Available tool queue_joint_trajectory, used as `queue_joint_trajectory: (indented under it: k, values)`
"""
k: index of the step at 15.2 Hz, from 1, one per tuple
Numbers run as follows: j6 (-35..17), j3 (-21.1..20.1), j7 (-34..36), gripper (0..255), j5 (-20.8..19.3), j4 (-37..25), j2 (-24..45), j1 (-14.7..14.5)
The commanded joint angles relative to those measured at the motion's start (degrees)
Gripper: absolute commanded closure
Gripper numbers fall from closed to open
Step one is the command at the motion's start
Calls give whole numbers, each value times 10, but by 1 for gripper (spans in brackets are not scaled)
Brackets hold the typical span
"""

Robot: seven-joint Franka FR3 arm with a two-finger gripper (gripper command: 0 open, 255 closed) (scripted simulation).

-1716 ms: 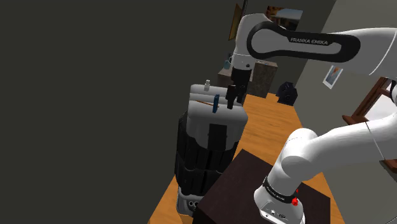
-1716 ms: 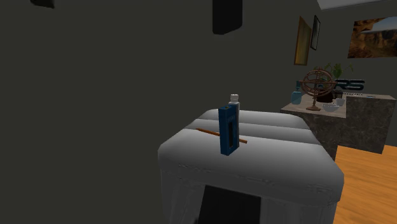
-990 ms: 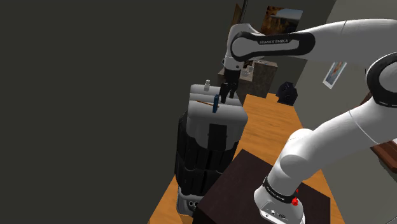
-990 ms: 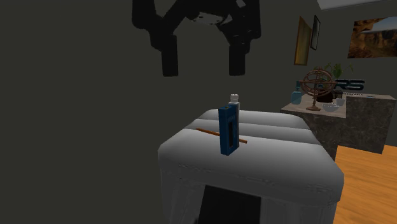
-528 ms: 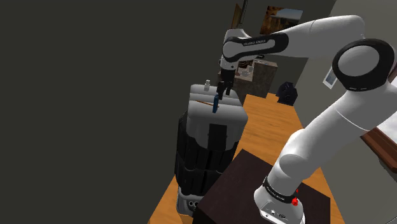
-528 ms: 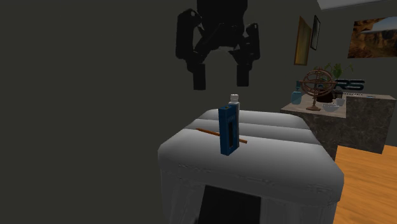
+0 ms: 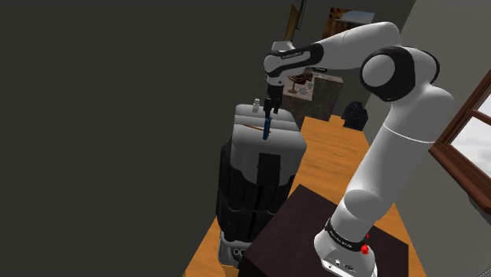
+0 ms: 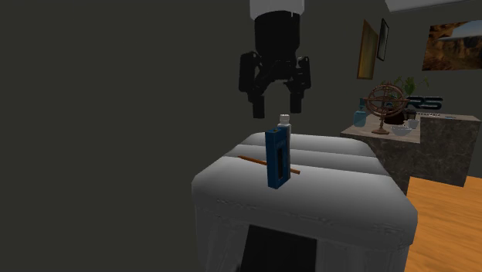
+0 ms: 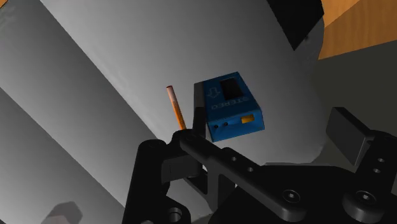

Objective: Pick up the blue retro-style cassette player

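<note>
There's the blue cassette player (image 8: 277, 158), standing upright on its narrow end near the middle of the pale padded seat top (image 8: 340, 193), nothing touching it from above. From the wrist view its face shows a dark window and white lettering, with a small yellow patch on the end that faces the camera. Right behind it lies a thin orange-brown pencil (image 8: 251, 160), flat on the padding, one end passing behind the player and poking out on the second exterior view's right. A little further back stands a small pale bottle (image 8: 284, 120) with a cap, near the player but apart from it. Now look up: the black claw (image 8: 277, 107) hangs directly over the player, fingers pointing down and spread wide, gripping nothing, with a clear gap between the fingertips and the player's top edge. In the shoulder view the white arm (image 7: 393, 75) arches over from its dark box stand (image 7: 315, 228) and drops the claw straight down onto that spot. Off to the second exterior view's right there's a stone-look surface (image 8: 440, 147) carrying a ringed globe ornament (image 8: 384, 104), and an orange wooden floor (image 8: 444, 224) below it.
</note>
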State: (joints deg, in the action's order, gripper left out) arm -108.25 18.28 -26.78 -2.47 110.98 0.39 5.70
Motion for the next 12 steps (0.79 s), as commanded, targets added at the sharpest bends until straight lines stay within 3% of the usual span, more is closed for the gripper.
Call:
queue_joint_trajectory:
  k: [1, 11, 12]
  values:
    - [-1, 7, -23, 0, 13, -46, 47, 8]
    - [-57, 7, -28, 0, 20, -12, 69, 11]
    - [-56, 7, -28, 255, 21, -13, 70, 11]
